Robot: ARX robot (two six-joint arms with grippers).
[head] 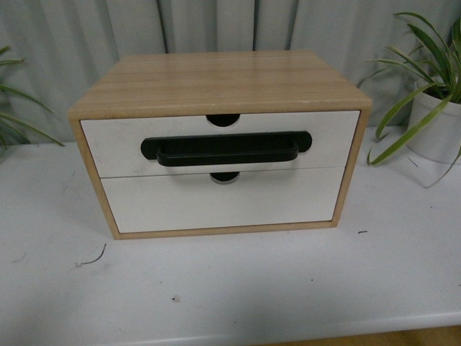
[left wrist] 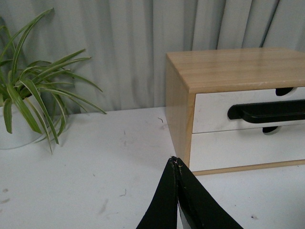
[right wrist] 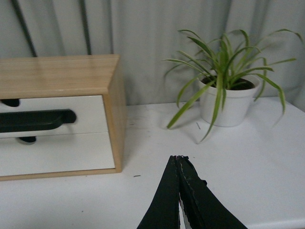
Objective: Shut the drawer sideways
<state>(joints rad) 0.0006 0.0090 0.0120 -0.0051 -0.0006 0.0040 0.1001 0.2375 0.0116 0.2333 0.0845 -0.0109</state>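
A wooden cabinet (head: 216, 79) stands on the white table. Its upper drawer (head: 115, 140) has a white front, a long black bar handle (head: 227, 150) and a half-round notch in its top edge; the front sits about level with the cabinet frame. The drawer also shows in the left wrist view (left wrist: 214, 107) and the right wrist view (right wrist: 90, 107). My left gripper (left wrist: 175, 162) is shut and empty, low over the table off the cabinet's left front corner. My right gripper (right wrist: 177, 159) is shut and empty, over the table to the cabinet's right. Neither arm shows in the front view.
A plain white lower drawer front (head: 216, 202) without a handle sits below. A potted plant in a white pot (head: 436, 122) stands right of the cabinet (right wrist: 228, 102). Another plant (left wrist: 28, 95) stands to the left. A grey curtain hangs behind. The table's front edge (head: 288, 328) is near.
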